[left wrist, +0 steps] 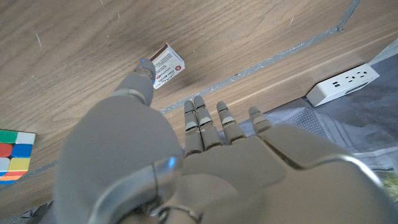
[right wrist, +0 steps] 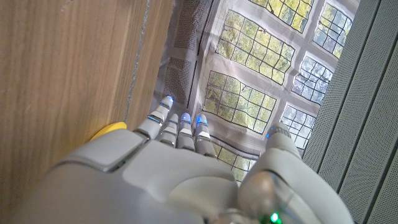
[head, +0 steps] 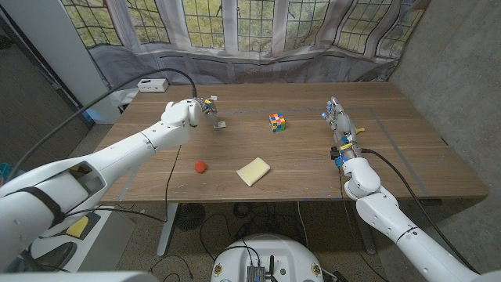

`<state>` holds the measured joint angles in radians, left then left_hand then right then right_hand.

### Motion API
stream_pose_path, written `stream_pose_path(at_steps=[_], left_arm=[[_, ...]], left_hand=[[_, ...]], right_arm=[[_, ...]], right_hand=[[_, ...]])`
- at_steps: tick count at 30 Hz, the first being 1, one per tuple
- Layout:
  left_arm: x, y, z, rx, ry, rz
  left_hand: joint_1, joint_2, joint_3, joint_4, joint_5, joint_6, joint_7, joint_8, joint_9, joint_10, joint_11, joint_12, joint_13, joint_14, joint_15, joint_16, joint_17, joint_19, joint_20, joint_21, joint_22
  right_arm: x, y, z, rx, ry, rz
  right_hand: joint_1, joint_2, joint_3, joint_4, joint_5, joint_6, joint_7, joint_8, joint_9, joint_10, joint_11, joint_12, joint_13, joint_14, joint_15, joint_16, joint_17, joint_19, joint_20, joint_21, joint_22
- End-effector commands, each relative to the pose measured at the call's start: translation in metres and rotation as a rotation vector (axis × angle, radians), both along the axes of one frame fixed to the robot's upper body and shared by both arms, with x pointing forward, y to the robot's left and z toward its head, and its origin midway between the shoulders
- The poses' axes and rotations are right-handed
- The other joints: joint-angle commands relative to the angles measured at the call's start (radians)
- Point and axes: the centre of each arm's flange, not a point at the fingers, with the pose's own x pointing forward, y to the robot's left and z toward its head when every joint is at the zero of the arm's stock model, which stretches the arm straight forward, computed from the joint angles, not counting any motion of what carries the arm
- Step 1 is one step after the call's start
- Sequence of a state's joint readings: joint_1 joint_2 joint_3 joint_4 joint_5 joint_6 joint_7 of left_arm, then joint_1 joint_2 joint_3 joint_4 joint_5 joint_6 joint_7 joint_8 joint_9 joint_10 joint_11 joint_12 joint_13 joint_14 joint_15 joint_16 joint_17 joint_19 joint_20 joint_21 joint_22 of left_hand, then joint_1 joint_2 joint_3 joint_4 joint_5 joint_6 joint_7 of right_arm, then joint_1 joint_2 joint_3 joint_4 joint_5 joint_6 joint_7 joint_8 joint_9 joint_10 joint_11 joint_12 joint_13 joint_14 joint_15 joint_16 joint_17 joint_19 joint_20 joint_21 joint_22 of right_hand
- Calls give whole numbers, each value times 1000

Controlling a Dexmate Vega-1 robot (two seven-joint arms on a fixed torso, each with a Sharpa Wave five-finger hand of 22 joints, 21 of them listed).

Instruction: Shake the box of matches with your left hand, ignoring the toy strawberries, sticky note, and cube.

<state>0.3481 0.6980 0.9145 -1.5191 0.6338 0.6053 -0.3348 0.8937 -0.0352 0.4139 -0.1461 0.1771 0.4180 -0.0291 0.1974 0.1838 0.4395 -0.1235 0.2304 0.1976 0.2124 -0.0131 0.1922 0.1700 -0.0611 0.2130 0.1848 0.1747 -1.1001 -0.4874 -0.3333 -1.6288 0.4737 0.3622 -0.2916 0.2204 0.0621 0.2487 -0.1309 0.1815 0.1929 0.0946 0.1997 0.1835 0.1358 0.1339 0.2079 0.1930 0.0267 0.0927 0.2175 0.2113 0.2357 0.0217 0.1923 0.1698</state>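
Note:
The small matchbox [head: 220, 124], white with a red and brown edge, lies on the wooden table just beyond my left hand [head: 190, 112]. In the left wrist view the matchbox [left wrist: 166, 64] is beside the tip of my thumb, which overlaps its near edge; whether it touches I cannot tell. The other fingers [left wrist: 208, 121] reach out straight, apart from the box, and my left hand [left wrist: 186, 168] holds nothing. My right hand [head: 342, 135] is held edge-on above the table's right side, fingers extended and empty.
A colour cube [head: 277, 121] [left wrist: 15, 155] sits mid-table to the right of the matchbox. A red toy strawberry [head: 200, 166] and a yellow sticky note [head: 254, 171] lie nearer the front edge. A white power strip [head: 153, 84] [left wrist: 345, 84] sits at the far left corner.

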Motion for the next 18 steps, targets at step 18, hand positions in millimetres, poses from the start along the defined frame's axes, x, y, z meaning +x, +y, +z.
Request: stream_pose_path(at_steps=[18], left_arm=[[12, -7, -28, 0, -79, 39]], left_hand=[[22, 6, -3, -11, 4, 25, -19, 8, 2, 29, -8, 4, 2, 19, -18, 2, 1, 18, 2, 11, 2]], right_arm=[[3, 3, 2, 0, -3, -4]], right_hand=[[7, 1, 1, -6, -4, 11, -3, -2, 4, 12, 2, -3, 2, 4, 2, -2, 6, -2, 6, 1, 4]])
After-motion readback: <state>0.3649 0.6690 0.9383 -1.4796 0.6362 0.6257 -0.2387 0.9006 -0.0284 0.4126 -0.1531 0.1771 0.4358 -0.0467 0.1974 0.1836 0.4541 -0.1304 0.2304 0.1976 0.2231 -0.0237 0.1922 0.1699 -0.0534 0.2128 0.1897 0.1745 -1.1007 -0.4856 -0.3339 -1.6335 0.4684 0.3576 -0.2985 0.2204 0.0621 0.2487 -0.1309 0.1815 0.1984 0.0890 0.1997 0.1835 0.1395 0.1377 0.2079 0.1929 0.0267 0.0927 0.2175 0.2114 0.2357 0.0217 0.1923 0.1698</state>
